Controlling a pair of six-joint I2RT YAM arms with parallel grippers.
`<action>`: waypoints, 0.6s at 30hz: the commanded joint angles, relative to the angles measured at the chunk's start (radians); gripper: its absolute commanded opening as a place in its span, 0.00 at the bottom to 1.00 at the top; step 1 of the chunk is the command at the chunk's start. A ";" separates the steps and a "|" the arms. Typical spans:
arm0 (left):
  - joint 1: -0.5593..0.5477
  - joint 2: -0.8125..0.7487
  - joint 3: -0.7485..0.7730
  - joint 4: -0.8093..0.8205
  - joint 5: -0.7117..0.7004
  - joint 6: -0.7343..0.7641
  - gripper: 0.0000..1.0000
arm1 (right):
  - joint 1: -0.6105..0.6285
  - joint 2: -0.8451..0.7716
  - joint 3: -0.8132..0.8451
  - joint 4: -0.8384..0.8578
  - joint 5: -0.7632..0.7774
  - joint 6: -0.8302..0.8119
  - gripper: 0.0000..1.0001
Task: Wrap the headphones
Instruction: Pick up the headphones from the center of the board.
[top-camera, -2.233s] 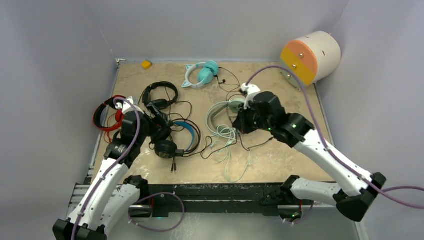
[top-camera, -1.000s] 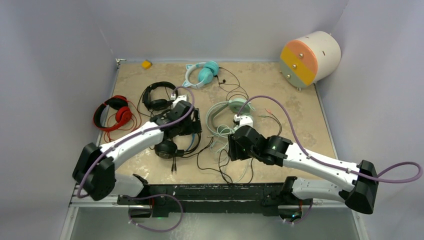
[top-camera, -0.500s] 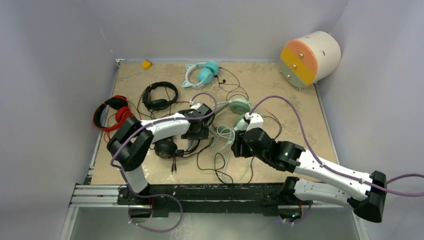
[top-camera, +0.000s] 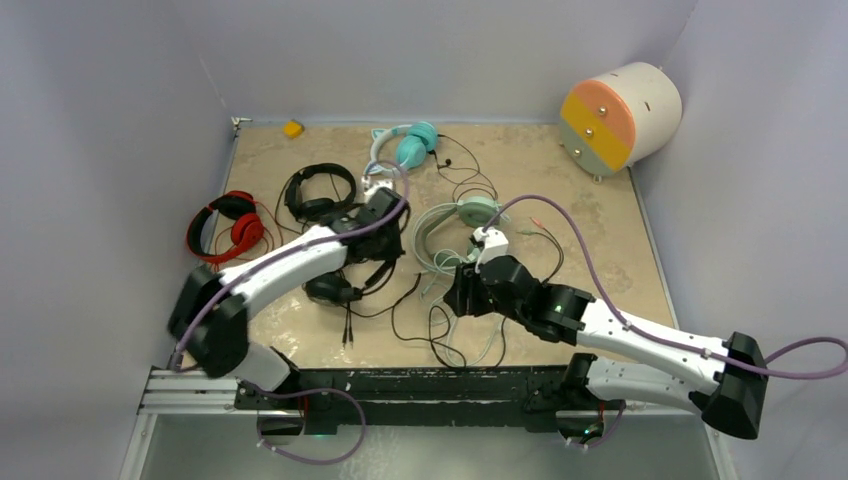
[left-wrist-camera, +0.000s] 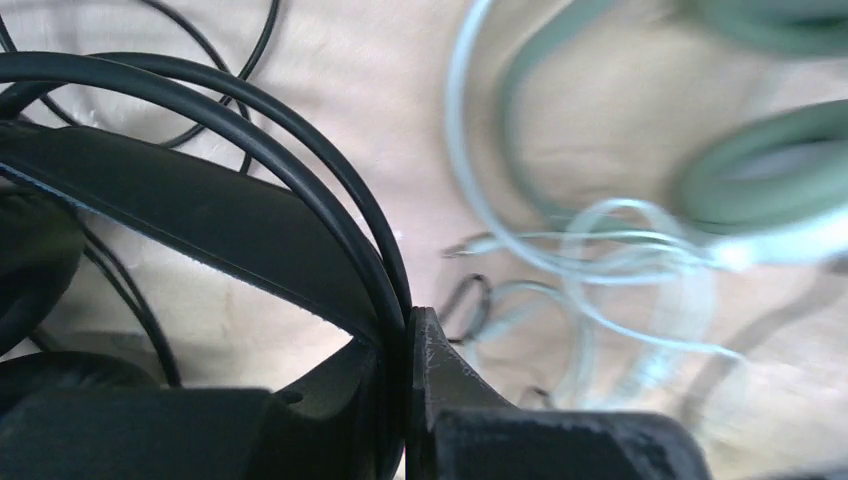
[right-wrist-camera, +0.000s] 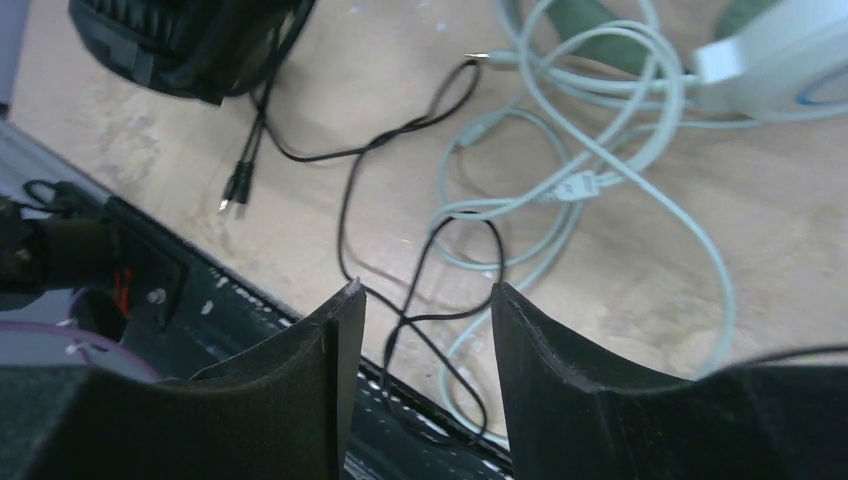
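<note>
L claw (left-wrist-camera: 408, 330) just snapped from wide to clenched on blk headset's headband, 8 o'clock of worktop (top-camera: 540, 150) ctr; R claw (right-wrist-camera: 425, 292) jaws apart, empty, at 6, so wrap prob. starting.

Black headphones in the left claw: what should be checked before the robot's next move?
1. Is the left gripper shut on the black headphones: ok.
2. Is that hold firm enough to lift: cannot tell.
3. Is the right gripper open and empty above the cables: ok.
4. Is the black cable free of the mint cable: not ok, they cross.
5. Is the black plug lying loose, not trapped: ok.
</note>
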 joint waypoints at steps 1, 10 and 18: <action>0.027 -0.279 0.009 0.085 0.124 0.002 0.00 | -0.001 0.039 -0.011 0.221 -0.120 -0.032 0.53; 0.101 -0.628 -0.104 0.305 0.423 -0.152 0.00 | -0.035 0.038 -0.028 0.559 -0.366 -0.074 0.78; 0.122 -0.729 -0.192 0.507 0.594 -0.350 0.00 | -0.036 0.032 -0.046 0.795 -0.537 -0.155 0.89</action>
